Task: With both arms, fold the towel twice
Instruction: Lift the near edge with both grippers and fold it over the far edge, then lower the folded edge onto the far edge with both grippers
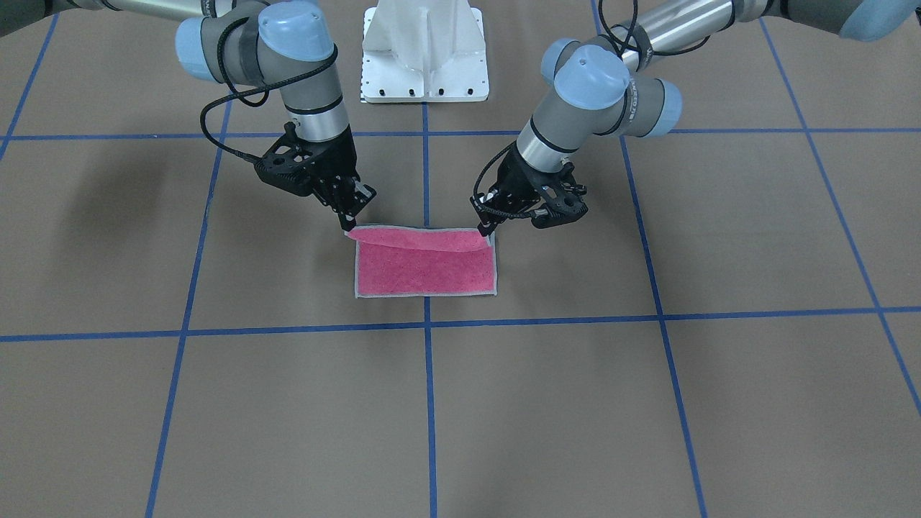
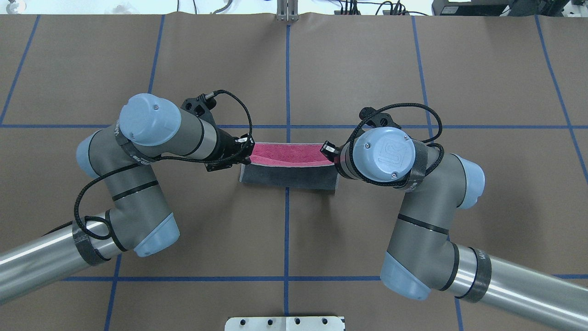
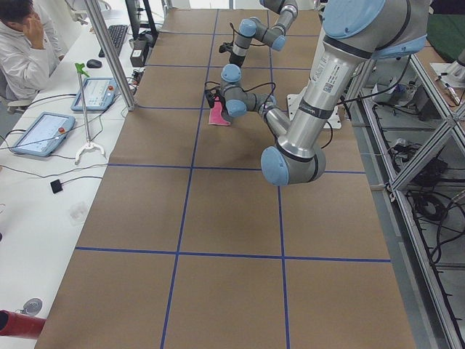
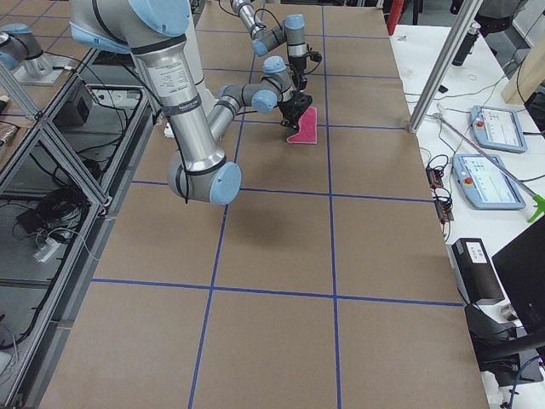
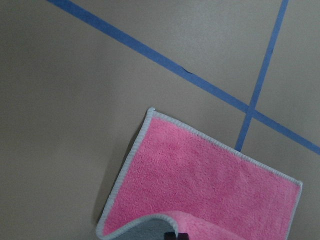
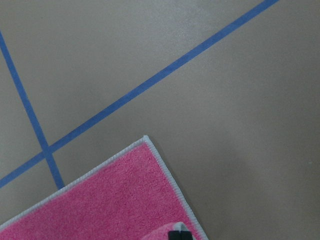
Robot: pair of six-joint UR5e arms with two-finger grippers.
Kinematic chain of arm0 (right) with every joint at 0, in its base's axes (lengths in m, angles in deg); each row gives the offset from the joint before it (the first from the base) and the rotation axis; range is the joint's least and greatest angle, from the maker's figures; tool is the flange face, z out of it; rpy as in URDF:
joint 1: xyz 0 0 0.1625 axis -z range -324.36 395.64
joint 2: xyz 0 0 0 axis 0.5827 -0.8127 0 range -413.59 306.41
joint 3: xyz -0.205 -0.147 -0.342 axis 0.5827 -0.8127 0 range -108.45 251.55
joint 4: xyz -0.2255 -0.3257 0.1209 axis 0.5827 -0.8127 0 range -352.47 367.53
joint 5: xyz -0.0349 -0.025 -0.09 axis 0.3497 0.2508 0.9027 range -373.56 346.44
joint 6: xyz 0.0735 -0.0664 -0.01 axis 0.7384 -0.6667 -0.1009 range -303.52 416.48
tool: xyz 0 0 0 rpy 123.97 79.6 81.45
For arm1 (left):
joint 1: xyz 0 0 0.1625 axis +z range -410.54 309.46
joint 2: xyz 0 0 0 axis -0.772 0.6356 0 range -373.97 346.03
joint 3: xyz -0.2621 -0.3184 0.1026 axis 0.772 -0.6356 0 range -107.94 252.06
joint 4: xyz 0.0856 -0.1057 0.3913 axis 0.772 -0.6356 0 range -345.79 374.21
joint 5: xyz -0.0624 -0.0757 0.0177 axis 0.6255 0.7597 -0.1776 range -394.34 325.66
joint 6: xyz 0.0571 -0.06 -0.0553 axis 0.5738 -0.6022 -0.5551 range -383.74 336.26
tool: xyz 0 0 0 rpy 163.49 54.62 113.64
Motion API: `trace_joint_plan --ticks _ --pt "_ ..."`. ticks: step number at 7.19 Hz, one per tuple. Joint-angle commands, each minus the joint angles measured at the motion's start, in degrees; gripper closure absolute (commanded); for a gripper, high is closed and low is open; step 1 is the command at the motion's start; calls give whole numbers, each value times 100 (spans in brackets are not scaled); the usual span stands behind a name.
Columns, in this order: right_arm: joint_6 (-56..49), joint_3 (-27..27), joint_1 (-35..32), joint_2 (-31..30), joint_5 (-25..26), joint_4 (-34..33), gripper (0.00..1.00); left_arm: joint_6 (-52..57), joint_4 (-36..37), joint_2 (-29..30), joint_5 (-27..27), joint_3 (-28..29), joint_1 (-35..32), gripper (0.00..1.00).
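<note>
Clamped on lifted corners of the towel with left gripper and right gripper, jaws closed on cloth; carry both level, in step, landing edge on edge.

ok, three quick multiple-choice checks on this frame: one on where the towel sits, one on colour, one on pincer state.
1. The towel lies:
A) across a blue tape line
B) inside one grid square, touching no line
C) hanging over an edge

2. The towel's underside is:
A) white
B) dark grey
C) blue

3. The left pincer and right pincer are:
A) both open
B) one open, one shut
C) both shut on towel corners

Key:
1 A, the line runs under the towel's middle.
2 B, the overhead view shows grey below the pink face.
3 C, each pinched corner is lifted.
</note>
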Motion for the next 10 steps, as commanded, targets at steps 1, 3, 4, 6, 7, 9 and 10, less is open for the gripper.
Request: trace_joint_plan --ticks 1,3,4,6,7,9,10 --pt "-43 -89 -73 36 0 20 100 5 -22 18 -28 82 -12 100" --pt "-44 -228 -118 115 17 203 100 14 -22 105 -186 143 -12 100" --pt "-44 -543 -118 316 17 318 100 5 -40 158 -187 222 -12 100" --pt "-61 -634 -162 353 17 381 100 23 -57 185 -274 336 -38 100" --pt "-61 -651 -170 362 8 381 100 32 -66 246 -318 433 -55 100" --pt "-61 -695 -188 362 8 381 100 23 -66 290 -318 530 -82 100" --pt "-140 -722 -197 362 8 390 100 23 -66 290 -318 557 -99 100"
